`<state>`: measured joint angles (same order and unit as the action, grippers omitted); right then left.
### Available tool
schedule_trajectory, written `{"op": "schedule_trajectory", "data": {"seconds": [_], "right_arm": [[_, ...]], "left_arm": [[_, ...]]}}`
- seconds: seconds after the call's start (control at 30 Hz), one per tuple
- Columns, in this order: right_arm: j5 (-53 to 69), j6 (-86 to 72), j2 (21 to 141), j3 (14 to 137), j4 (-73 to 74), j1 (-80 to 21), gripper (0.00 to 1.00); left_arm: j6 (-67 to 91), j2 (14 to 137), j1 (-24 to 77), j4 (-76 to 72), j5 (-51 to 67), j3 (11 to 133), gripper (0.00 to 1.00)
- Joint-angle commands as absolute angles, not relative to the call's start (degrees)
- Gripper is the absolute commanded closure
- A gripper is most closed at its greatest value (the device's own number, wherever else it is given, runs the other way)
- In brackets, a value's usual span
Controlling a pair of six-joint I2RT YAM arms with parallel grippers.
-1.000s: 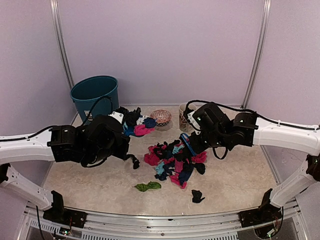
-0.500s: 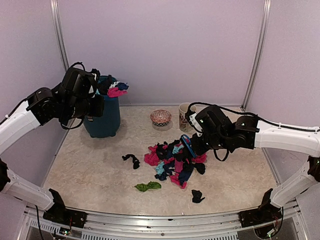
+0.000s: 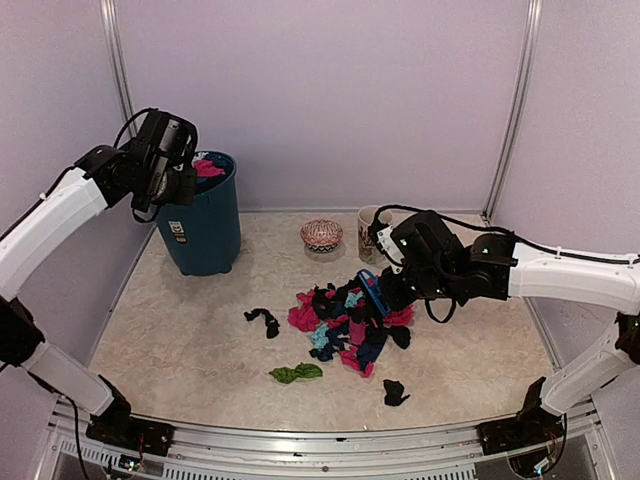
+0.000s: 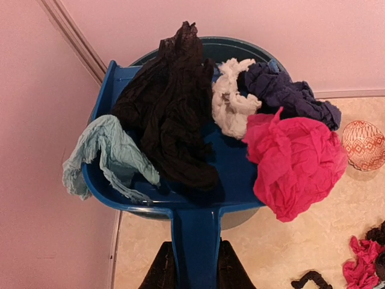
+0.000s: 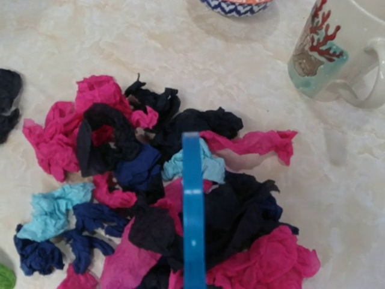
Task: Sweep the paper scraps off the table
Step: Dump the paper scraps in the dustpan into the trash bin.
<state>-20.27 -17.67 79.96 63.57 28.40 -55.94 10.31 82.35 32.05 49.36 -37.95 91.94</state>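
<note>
L gripper (image 4: pixel 195 271), clamped on dustpan (image 4: pixel 234 174) handle, has swung up off table (image 3: pixel 180 350) to over bin (image 3: pixel 205 225); load not yet tipped. R gripper (image 3: pixel 388 285), closed tight on brush (image 5: pixel 192 211), sits right of bin at main scraps (image 3: pixel 350 325) pile; more passes needed.

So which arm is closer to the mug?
Right. The right gripper is just beside the mug, over the scraps; the left gripper is far off, up at the bin, holding the dustpan.

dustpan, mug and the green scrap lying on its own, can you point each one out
dustpan (image 4: pixel 194 241), left wrist view, on its handle
mug (image 5: pixel 334 54), right wrist view, on its side wall
green scrap (image 3: pixel 295 373), top external view, on its middle
</note>
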Motion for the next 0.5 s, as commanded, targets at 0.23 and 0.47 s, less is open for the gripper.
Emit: {"op": "schedule_trajectory", "data": {"seconds": [0.23,0.47], "right_arm": [[-19.76,-18.16,75.93,60.25,26.59,-55.29,1.0],[-19.21,-18.23,75.41,58.92,25.5,-55.16,1.0]], "left_arm": [[4.86,94.98,29.64,55.08,-54.41,103.07,1.0],[0.61,100.7,30.12,56.82,-68.6,105.58,1.0]]}}
